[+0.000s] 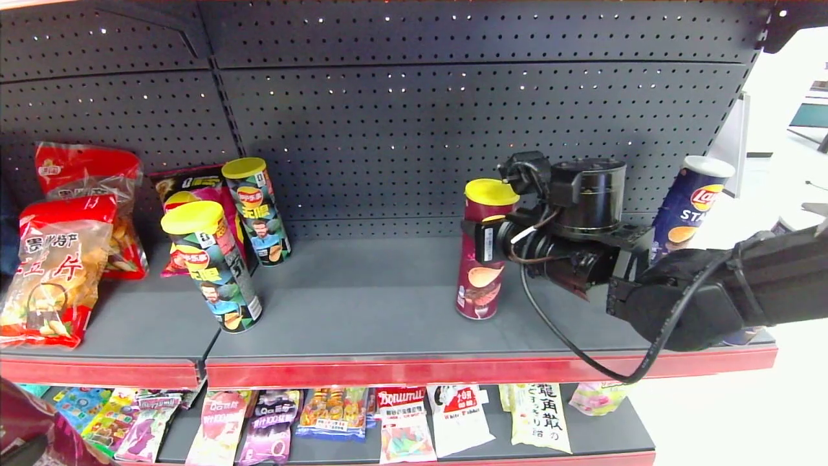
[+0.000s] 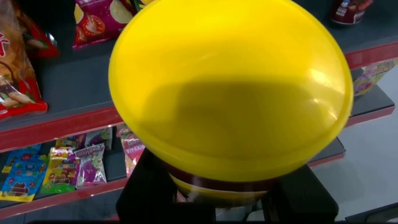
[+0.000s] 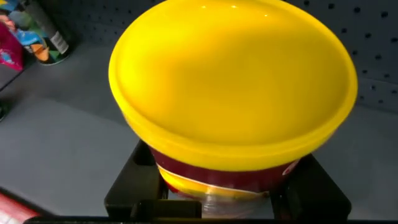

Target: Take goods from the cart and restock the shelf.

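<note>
On the grey shelf board (image 1: 362,304) stands a maroon chip can (image 1: 480,285) with a yellow lid, right of the middle. My right gripper (image 1: 484,241) is shut on its upper half, coming in from the right. In the right wrist view the yellow lid (image 3: 233,81) looms large, with the dark fingers (image 3: 134,186) on either side of the can below it. My left gripper (image 2: 224,202) is shut on a second yellow-lidded maroon can (image 2: 230,93), held out in front of the shelf.
Two green cans (image 1: 213,275) with yellow lids and red snack bags (image 1: 58,272) fill the shelf's left part. A blue can (image 1: 689,207) stands at the right end. The red front edge (image 1: 414,370) runs below, and a lower shelf holds several packets (image 1: 401,424).
</note>
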Controlling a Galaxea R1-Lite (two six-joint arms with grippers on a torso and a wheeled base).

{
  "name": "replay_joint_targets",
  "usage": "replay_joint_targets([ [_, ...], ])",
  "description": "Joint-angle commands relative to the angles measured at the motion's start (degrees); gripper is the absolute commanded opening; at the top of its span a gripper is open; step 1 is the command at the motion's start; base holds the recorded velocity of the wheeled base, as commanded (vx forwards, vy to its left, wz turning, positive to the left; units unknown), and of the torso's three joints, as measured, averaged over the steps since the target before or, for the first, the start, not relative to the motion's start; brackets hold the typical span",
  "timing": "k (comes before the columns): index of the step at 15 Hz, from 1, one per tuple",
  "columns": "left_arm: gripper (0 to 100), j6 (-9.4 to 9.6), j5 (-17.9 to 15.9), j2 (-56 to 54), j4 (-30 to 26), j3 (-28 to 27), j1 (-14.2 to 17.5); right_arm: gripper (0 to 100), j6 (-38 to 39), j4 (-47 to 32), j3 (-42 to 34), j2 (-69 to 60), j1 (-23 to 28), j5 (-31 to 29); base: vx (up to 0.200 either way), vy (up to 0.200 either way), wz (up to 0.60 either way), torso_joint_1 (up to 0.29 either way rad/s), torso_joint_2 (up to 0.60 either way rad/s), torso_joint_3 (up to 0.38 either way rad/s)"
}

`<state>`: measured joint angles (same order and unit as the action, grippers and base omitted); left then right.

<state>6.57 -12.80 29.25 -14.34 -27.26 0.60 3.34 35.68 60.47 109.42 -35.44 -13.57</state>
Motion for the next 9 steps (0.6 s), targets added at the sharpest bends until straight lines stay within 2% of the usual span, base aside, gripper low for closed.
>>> replay_joint_targets([
  [1, 0, 0.02, 0.06, 0.02, 0.01, 0.01, 0.02, 0, 0.26, 0.09, -2.98, -2.99, -1.04, -0.67, 0.000, 0.000, 0.00, 0.000, 0.00, 0.000],
  [4, 0, 0.02, 0.06, 0.02, 0.01, -0.08, 0.02, 0, 1.58, 4.57, -5.36, -2.72, -2.35, -3.66, 0.000, 0.000, 0.00, 0.000, 0.00, 0.000],
  [9, 0, 0.02, 0.06, 0.02, 0.01, -0.08, 0.02, 0, 1.58, 5.89, -9.05, -3.25, -3.06, -4.45, 0.000, 0.000, 0.00, 0.000, 0.00, 0.000],
])
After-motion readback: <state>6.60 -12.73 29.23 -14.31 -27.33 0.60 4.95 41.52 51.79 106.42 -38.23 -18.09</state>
